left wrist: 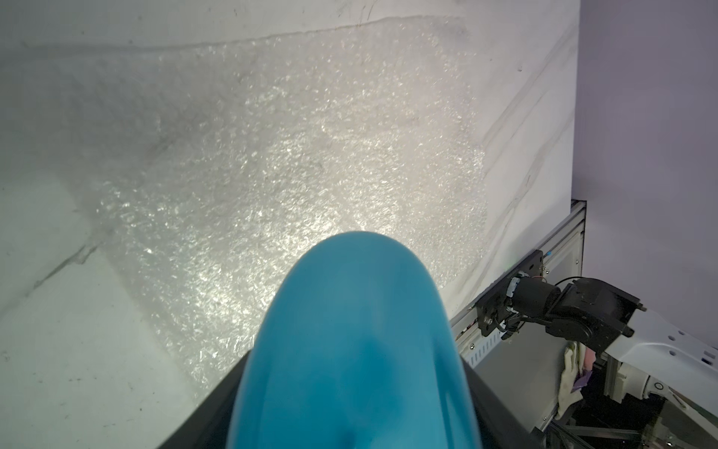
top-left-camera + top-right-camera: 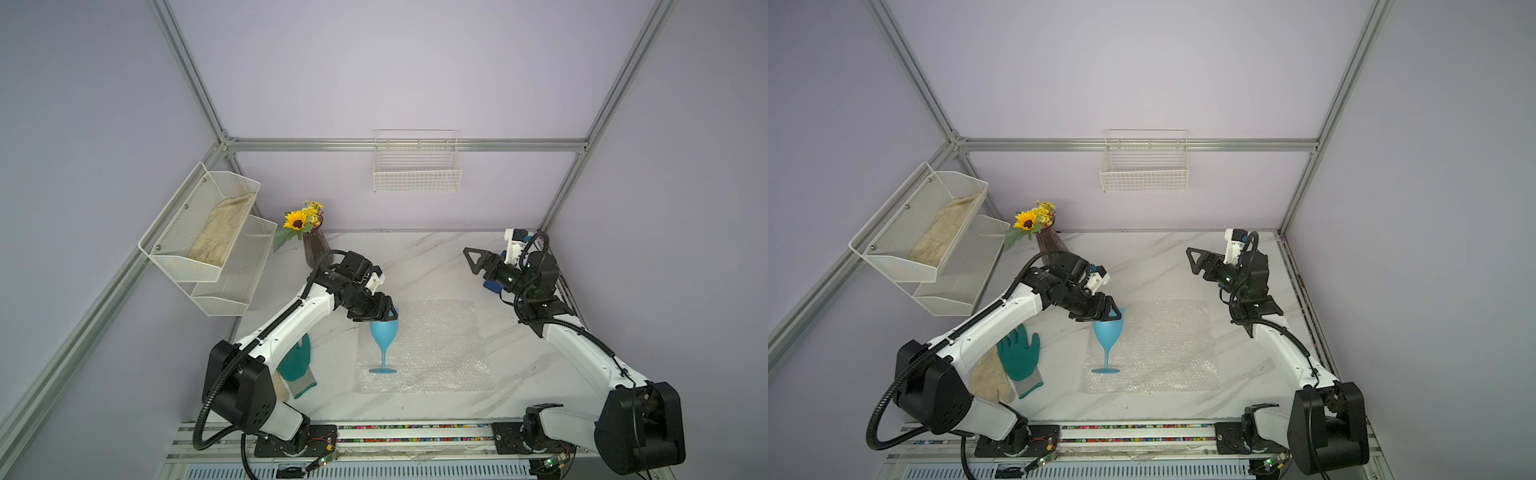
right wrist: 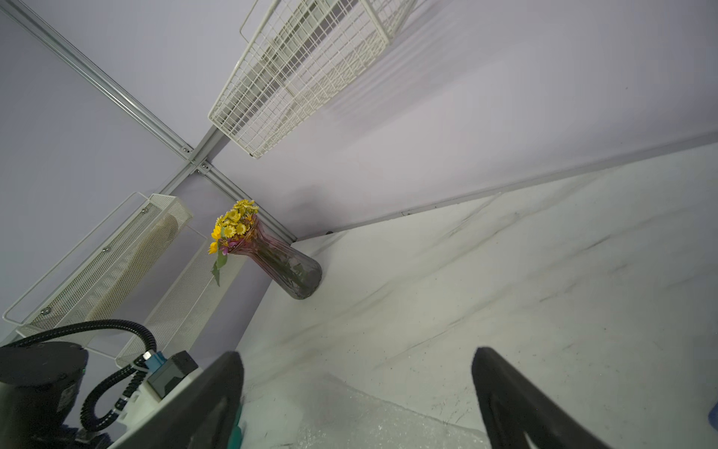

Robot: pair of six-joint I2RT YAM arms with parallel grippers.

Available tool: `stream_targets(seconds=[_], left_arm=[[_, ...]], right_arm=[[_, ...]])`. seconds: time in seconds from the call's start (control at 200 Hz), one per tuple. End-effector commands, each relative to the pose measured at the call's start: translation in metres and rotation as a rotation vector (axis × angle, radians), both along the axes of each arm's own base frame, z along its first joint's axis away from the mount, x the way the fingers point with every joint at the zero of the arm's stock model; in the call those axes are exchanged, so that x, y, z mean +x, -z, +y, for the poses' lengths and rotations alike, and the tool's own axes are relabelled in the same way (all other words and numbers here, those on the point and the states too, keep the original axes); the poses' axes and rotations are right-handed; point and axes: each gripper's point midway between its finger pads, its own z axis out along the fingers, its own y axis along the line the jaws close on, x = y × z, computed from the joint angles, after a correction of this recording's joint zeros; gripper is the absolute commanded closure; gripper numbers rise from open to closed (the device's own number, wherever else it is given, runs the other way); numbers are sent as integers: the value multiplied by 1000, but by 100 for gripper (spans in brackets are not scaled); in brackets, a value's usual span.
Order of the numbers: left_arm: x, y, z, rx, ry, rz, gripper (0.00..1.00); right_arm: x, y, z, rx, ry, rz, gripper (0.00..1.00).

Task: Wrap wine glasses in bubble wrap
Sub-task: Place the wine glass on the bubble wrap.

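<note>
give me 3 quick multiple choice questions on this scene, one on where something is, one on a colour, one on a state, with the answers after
1. Where is the foot of the goblet?
A. above the bubble wrap
B. on the bare tabletop
C. in the wall basket

2. What colour is the goblet?
A. red
B. light blue
C. clear

3. How is the right gripper?
A. shut on the goblet
B. shut on the bubble wrap
C. open, holding nothing

Answers:
1 A: in both top views the round foot is held above the bubble wrap, near its edge on the left arm's side.
2 B: it shows blue in the top views and the left wrist view.
3 C: in the right wrist view its fingers stand wide apart with nothing between them.
</note>
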Motion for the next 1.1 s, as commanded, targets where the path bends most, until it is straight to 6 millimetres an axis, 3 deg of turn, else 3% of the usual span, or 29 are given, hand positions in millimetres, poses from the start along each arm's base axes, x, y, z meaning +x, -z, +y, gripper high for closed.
stream_targets(seconds=[0.0, 0.205, 0.285, 0.655, 0.93, 1.095], left_arm=[[-14, 28, 4, 55, 20, 144, 34], [-5, 54, 3, 96, 50, 236, 34], [1, 64, 11, 152, 27, 248, 32], [17, 61, 9, 62, -19, 267, 34], [20, 83, 12, 79, -30, 305, 33], [21, 92, 11, 85, -34, 318, 27]], right_arm=[[-8, 13, 10, 43, -34, 79, 6], [-8, 31, 18, 24, -40, 140, 6], [-8, 34, 19, 17, -40, 151, 6], [-4, 45, 21, 5, -32, 186, 6], [-1, 53, 23, -5, -30, 206, 6], [0, 58, 23, -10, -27, 223, 6]])
